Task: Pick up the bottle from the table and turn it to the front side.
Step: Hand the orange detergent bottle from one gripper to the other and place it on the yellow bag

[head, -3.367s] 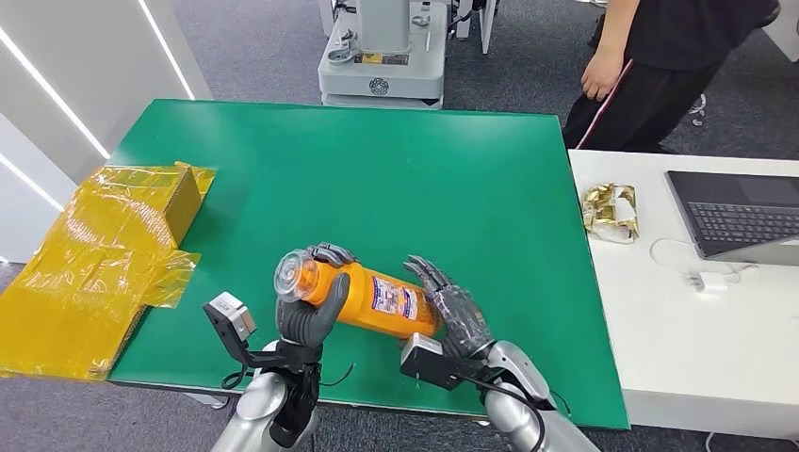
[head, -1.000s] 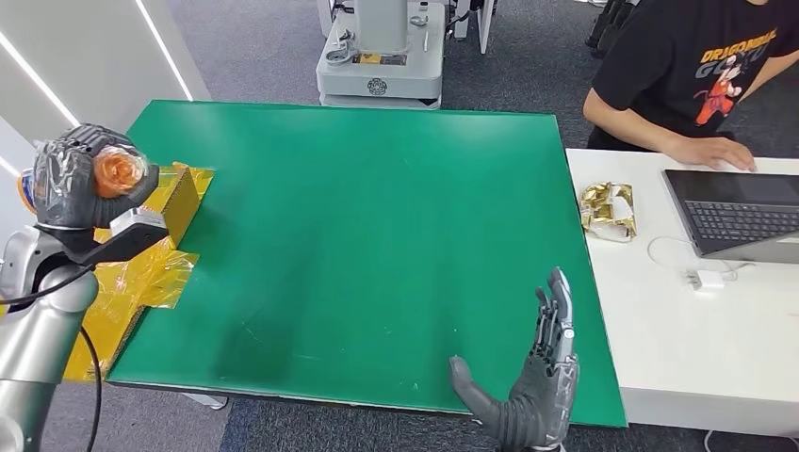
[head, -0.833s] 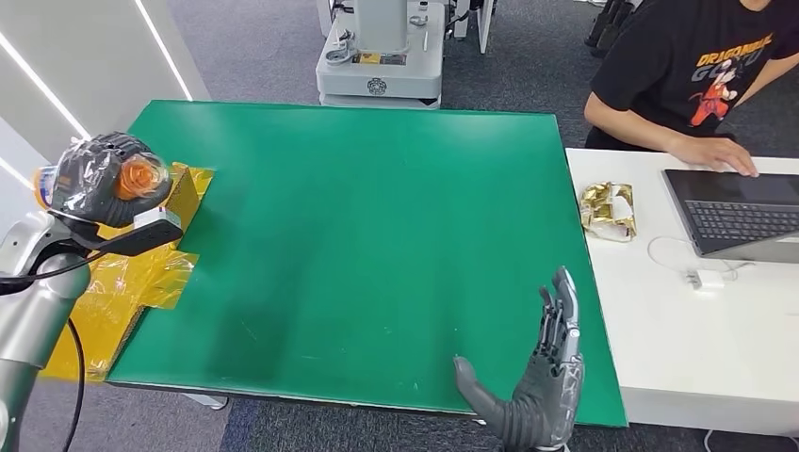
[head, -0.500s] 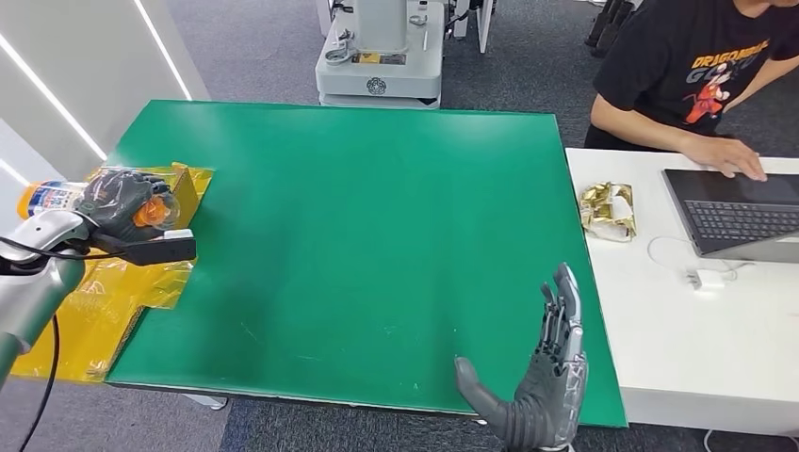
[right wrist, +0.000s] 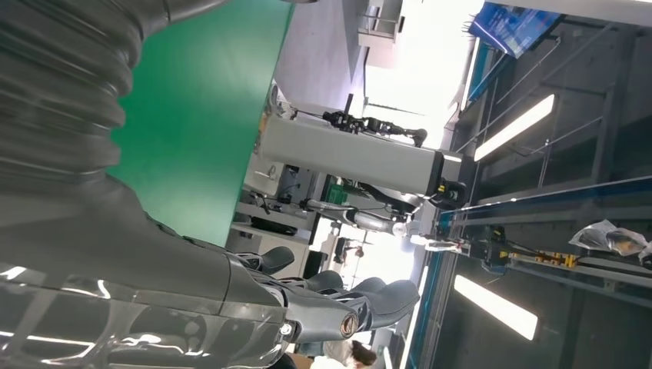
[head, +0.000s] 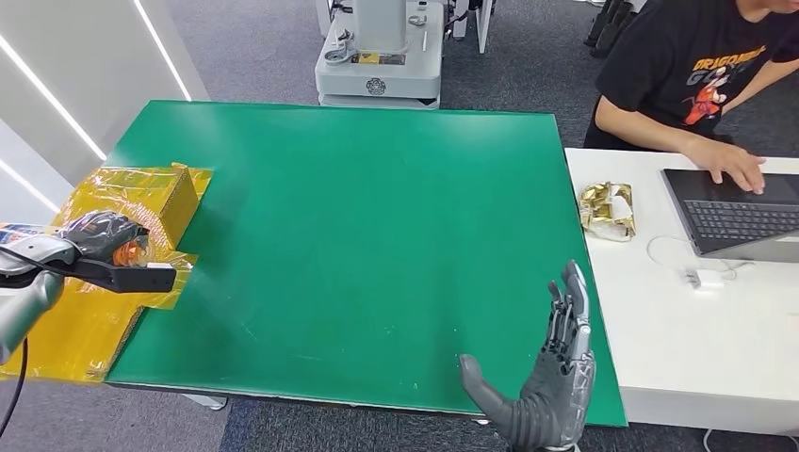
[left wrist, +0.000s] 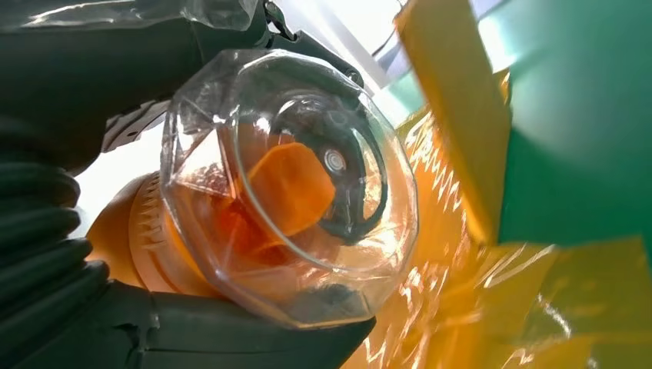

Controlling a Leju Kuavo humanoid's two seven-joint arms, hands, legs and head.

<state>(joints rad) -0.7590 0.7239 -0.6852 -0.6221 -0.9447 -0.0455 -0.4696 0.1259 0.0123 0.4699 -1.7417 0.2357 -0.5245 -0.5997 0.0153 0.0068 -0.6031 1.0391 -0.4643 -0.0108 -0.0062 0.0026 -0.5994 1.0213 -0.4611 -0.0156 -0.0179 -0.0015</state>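
Left hand: left hand (head: 105, 235) wraps around the bottle (head: 127, 252) out past the left edge of the green table (head: 377, 217), above the yellow-wrapped box (head: 132, 193).
Bottle: orange body with a clear faceted cap (left wrist: 288, 184); in the left wrist view the cap points towards the camera, the dark fingers (left wrist: 231, 338) closed round the neck behind it.
Long axis: roughly level, running left to right, the label end out towards the far left of the head view.
Right hand: right hand (head: 546, 386) stands empty at the table's near right corner, fingers straight and together, thumb out.
Nearer arm: left, already holding; the right is well apart, the whole table width away.
Room: bare green surface lies between the two hands; the box and its crinkled yellow film sit just beneath the bottle, judged the likeliest snag.
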